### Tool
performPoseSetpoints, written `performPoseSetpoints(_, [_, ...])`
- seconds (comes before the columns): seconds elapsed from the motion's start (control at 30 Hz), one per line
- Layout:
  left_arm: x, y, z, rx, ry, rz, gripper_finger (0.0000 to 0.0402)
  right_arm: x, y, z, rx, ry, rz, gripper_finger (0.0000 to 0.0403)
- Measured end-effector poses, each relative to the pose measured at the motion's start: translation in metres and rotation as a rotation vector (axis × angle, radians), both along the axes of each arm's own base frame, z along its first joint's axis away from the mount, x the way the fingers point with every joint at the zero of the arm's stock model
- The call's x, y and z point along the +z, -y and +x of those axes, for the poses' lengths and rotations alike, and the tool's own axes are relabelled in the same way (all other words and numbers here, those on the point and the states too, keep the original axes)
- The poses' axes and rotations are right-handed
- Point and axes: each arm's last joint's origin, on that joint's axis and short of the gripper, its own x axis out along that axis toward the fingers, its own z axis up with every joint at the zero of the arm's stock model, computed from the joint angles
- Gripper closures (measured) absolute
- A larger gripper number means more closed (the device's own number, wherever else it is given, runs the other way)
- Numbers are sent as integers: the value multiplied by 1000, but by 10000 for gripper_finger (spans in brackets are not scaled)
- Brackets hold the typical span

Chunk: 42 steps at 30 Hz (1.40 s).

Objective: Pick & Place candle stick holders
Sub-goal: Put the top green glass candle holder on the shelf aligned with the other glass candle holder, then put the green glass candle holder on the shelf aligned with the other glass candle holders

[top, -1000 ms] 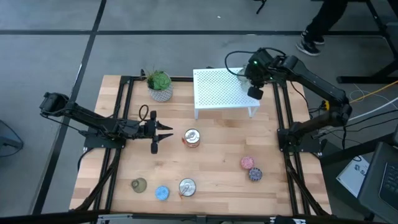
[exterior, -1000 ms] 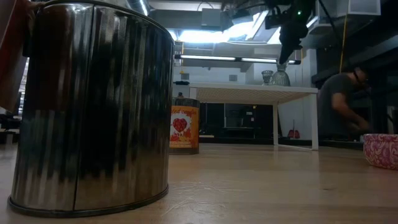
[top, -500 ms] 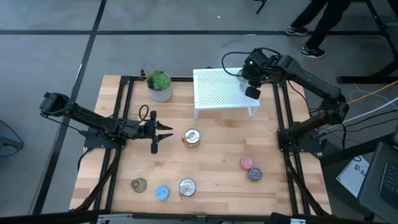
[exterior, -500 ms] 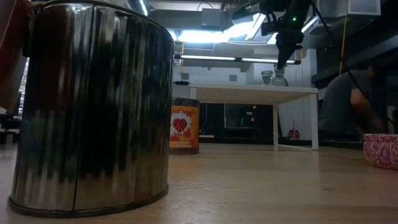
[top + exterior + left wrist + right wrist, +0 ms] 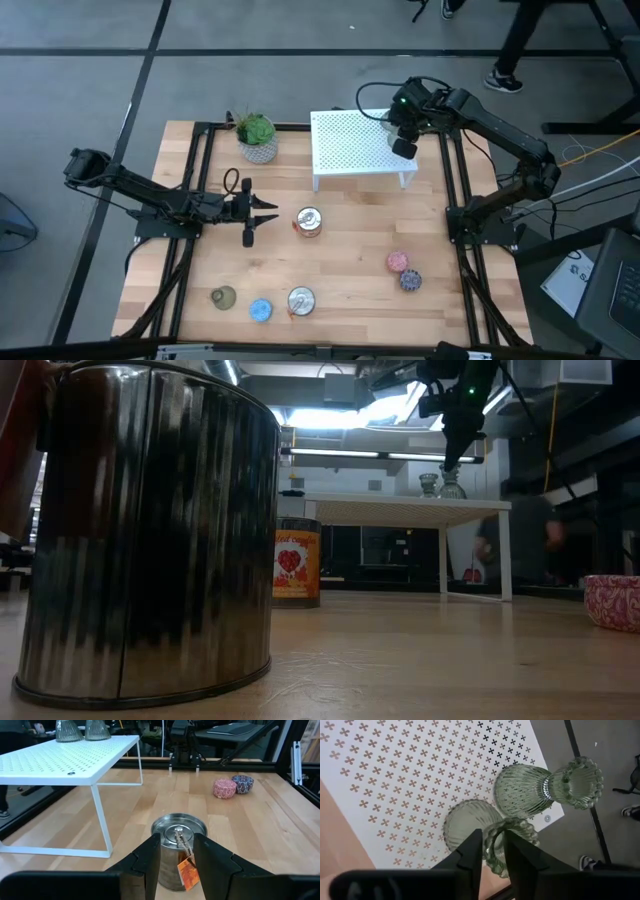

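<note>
release on the white shelf: 2 holders crowded at 1 corner

the right gripper [image 5: 492,851] hangs over the far right corner of the white perforated shelf [image 5: 352,145], its fingers [image 5: 470,851] narrowly apart around the ribbed rim of a green glass candle stick holder [image 5: 470,827] that stands on the shelf. whether the pads actually press the glass, i cannot tell. a 2nd holder [image 5: 540,787] stands just beside it, nearer the shelf's corner edge, the 2 bases touching or nearly so. a 3rd holder [image 5: 223,297] sits on the table well away from the shelf, near the front left, beside a blue disc [image 5: 261,310]

the risk, as i judge it: if the gripper lifts off at a tilt or with 1 finger dragging the rim, the holder could tip into its neighbour and push that one off the shelf's corner. glass on a perforated sheet likely slides easily

the left gripper [image 5: 176,851] waits low over the table in front of the shelf, its jaws narrow, facing a small tin [image 5: 179,851] without holding it
</note>
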Motion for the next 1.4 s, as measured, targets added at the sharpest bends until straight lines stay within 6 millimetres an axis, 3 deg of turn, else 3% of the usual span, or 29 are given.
performPoseSetpoints(0.3, [0,0,0,6,8,-28,290,3,-2,0,-2,17,22,268])
performPoseSetpoints(0.6, [6,0,2,10,38,-60,290,41,-11,1,-7,132,-20,262])
performPoseSetpoints(0.83, [28,4,10,-59,66,-9,284,50,-29,10,43,290,180,263])
performPoseSetpoints(1.13, [67,19,20,-354,-98,-83,254,48,-71,46,266,445,252,263])
performPoseSetpoints(1.4, [104,50,4,-556,-314,-96,249,32,-128,72,517,491,256,263])
